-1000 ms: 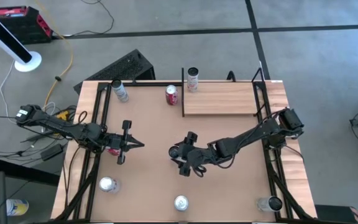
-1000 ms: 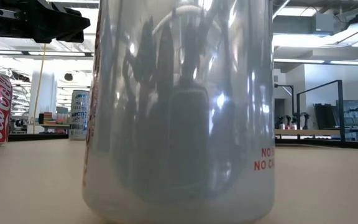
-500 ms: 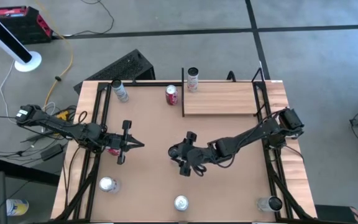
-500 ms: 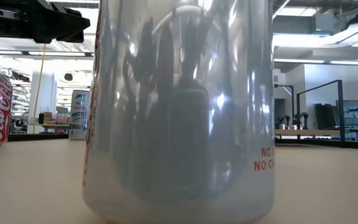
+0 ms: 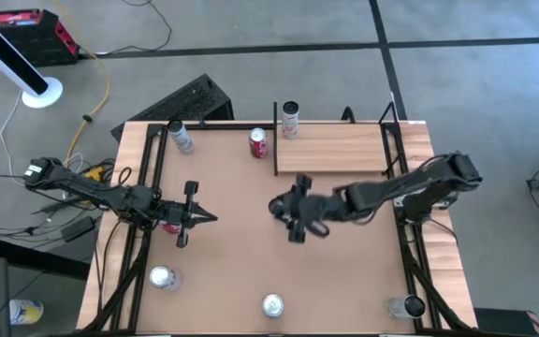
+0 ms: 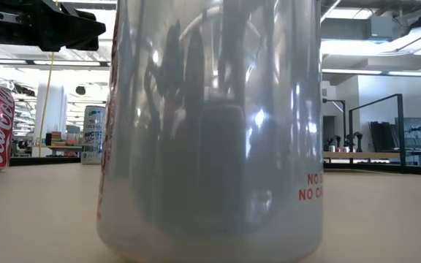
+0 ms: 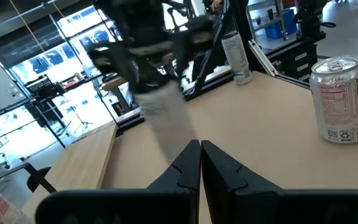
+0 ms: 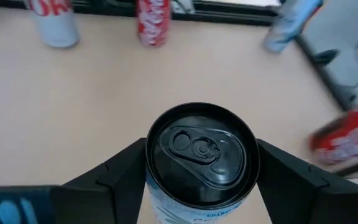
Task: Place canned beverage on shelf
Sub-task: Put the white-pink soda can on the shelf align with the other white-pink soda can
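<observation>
Pale wood-grain shelf (image 5: 330,148) with thin black rail, brown tabletop (image 5: 232,271), black-topped pale blue can (image 8: 202,155) between dark tool (image 8: 202,180) fingers, red-and-white cola can (image 5: 258,142), silver can (image 5: 272,304)

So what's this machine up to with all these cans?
The right end effector is shut on a black-topped can and carries it above the middle of the table, near the pale wooden shelf, where one can already stands. The left end effector waits shut at the table's left side.

Shelf (image 5: 330,148) at table's (image 5: 223,281) far right, one can (image 5: 291,119) on it, another can (image 5: 258,142) just left.
</observation>
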### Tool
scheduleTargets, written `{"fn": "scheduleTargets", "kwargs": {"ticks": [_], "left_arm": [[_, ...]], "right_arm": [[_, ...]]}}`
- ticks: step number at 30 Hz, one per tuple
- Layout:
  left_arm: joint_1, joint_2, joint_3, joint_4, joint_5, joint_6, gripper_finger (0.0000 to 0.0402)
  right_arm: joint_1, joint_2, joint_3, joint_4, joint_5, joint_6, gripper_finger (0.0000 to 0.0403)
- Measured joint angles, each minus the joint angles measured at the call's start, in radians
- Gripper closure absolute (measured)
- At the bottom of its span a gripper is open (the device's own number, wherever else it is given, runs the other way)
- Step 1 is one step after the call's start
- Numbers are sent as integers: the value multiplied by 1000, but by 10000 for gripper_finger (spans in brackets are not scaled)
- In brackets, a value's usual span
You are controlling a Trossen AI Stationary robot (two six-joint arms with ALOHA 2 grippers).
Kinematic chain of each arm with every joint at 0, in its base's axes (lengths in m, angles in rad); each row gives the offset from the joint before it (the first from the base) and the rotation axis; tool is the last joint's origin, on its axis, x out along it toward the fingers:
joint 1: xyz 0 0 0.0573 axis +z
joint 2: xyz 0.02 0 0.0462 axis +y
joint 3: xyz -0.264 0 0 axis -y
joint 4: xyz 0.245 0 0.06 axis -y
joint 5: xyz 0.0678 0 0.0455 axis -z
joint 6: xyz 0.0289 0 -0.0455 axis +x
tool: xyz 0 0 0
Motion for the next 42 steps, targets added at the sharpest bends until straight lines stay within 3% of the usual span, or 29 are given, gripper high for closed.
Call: {"fn": "scheduleTargets", "kwargs": {"ticks": [3,7,13,19,42], "left_arm": [[0,0,0,0,0,-2,402],[0,0,0,0,1,-7,402],[0,0,0,-13,17,-38,402],[0,0,0,-23,24,-60,402],[0,0,0,-22,59,-75,402]], "right_arm": [[-69,-69,0,-49,-51,-67,125],[-221,-126,1,-72,-205,-127,125],[-433,-151,0,-75,-368,-227,125],[-577,-149,1,-70,-501,-279,125],[-810,-16,1,50,-616,-349,125]]}}
